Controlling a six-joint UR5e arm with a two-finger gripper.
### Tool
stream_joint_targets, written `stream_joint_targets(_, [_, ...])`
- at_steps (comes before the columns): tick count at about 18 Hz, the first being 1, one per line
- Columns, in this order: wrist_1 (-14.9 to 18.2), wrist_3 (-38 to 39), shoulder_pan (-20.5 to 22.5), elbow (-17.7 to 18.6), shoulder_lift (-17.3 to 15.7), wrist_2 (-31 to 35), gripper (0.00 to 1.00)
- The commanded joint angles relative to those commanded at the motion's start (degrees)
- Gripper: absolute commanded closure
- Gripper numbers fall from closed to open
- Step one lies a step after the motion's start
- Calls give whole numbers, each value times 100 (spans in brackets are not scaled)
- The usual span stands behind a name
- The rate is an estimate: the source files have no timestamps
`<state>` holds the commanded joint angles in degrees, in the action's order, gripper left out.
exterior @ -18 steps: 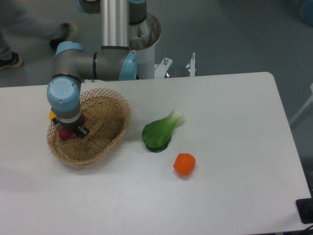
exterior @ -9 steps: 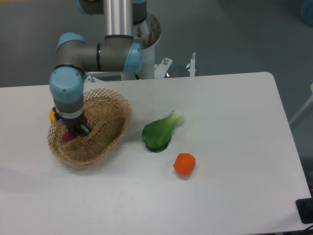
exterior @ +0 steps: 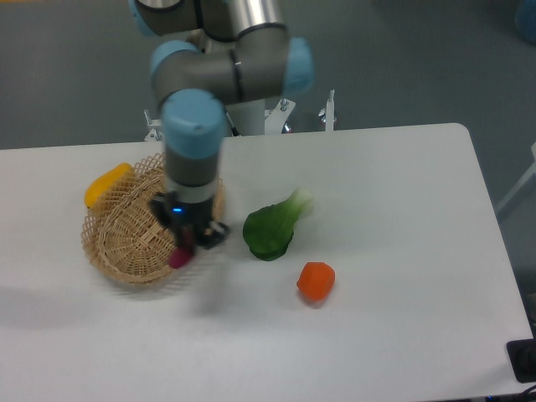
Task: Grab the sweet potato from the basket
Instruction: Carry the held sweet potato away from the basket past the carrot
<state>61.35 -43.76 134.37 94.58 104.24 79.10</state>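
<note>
The tan woven basket [exterior: 126,239] sits at the left of the white table. My gripper [exterior: 188,241] hangs over the basket's right rim, shut on the magenta sweet potato [exterior: 179,255], which pokes out below the fingers, lifted clear of the basket floor. The image of the arm is a little blurred by motion.
A yellow elongated vegetable [exterior: 109,184] lies against the basket's far left rim. A green leafy vegetable [exterior: 274,226] lies right of the basket. A round orange-red vegetable [exterior: 316,280] sits in front of it. The arm's base stands behind the table.
My gripper has lifted out of the basket's left side and swung right to its right rim, carrying the sweet potato. The yellow vegetable is now uncovered.
</note>
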Motion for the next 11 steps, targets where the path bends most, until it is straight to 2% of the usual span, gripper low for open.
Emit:
stream_joint_targets(4, [9,-396,493,-403,228,61,91])
stream_joint_targets(9, [290,-1054,880,-1142,772,315,94])
stream_joint_targets(11, [281,-1371,1003,-1327,966,474,94])
